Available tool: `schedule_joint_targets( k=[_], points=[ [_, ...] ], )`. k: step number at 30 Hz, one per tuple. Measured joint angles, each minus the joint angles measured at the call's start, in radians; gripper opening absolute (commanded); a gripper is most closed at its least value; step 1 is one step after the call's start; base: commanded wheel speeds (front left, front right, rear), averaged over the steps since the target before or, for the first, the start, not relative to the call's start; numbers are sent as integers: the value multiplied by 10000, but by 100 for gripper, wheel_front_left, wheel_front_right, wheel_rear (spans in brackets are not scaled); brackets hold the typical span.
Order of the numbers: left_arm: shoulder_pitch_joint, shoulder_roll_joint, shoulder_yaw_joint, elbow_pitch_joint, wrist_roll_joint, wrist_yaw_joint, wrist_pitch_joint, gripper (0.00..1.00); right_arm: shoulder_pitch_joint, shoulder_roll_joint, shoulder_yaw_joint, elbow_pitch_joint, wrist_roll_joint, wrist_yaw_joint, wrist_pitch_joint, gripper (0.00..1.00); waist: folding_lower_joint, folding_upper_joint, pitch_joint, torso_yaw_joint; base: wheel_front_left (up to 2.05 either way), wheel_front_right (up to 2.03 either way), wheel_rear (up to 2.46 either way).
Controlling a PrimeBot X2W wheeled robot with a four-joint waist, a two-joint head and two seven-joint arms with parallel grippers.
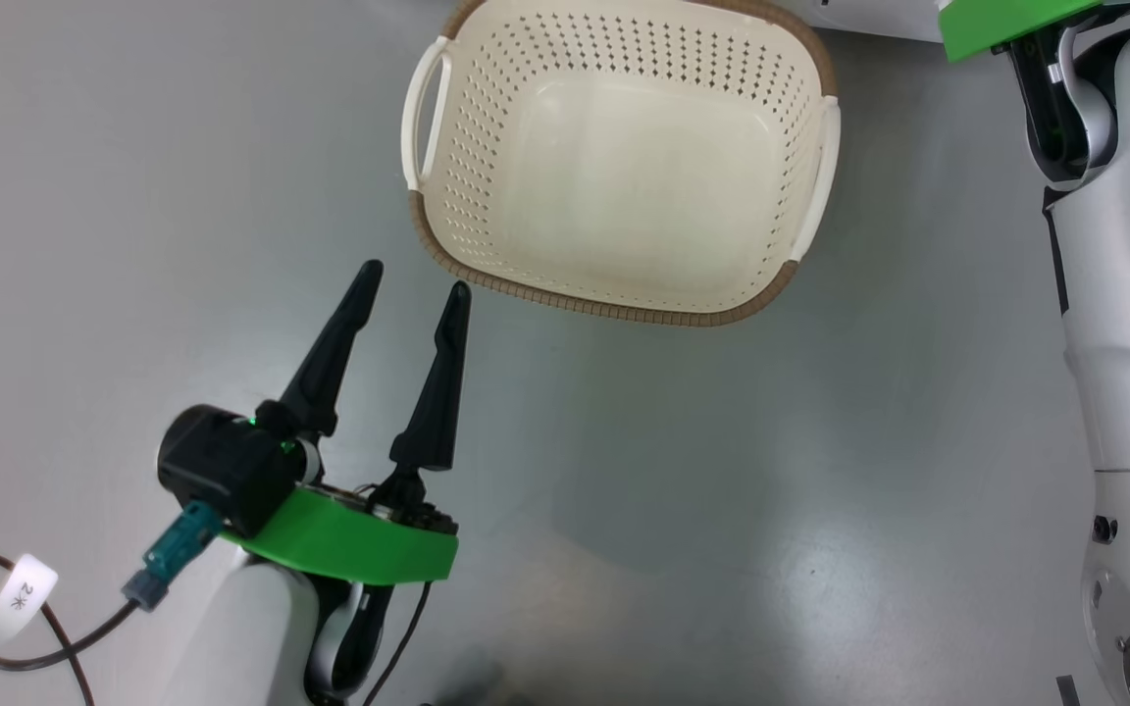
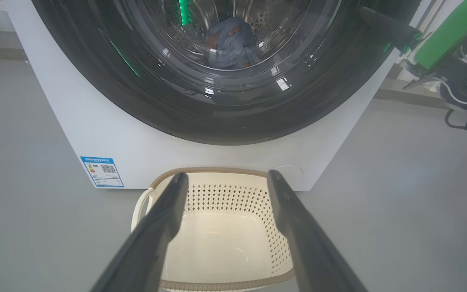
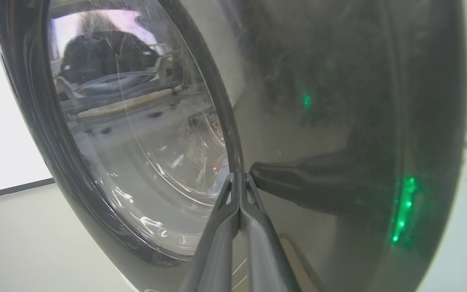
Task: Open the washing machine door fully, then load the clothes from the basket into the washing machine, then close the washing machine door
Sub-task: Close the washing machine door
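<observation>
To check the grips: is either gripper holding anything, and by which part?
Nothing is held. The left gripper is open near the empty cream perforated basket; the right gripper is shut, tips against the glossy black round door.

I'm looking down at a smooth grey floor (image 1: 84, 196). The cream basket (image 1: 467, 147) sits upright on it. The white washing machine (image 2: 136, 138) stands on the same floor just behind the basket; I can't tell whether they touch.

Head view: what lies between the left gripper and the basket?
Nothing but bare grey floor: in the head view a narrow strip separates the open left gripper from the empty basket.
</observation>
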Motion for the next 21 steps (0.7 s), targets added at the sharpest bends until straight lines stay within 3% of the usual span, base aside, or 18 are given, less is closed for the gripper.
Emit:
schedule_joint_targets(
  k=[10,21],
  points=[
    [2,0,94,-13,0,0,0,100,170,-125,412,65,167,-10,0,0,0,0,-265,-132,0,0,0],
    [109,0,454,111,33,0,0,100,2400,-313,1122,-752,1406,-17,0,0,0,0,-1119,-449,0,0,0]
  ],
)
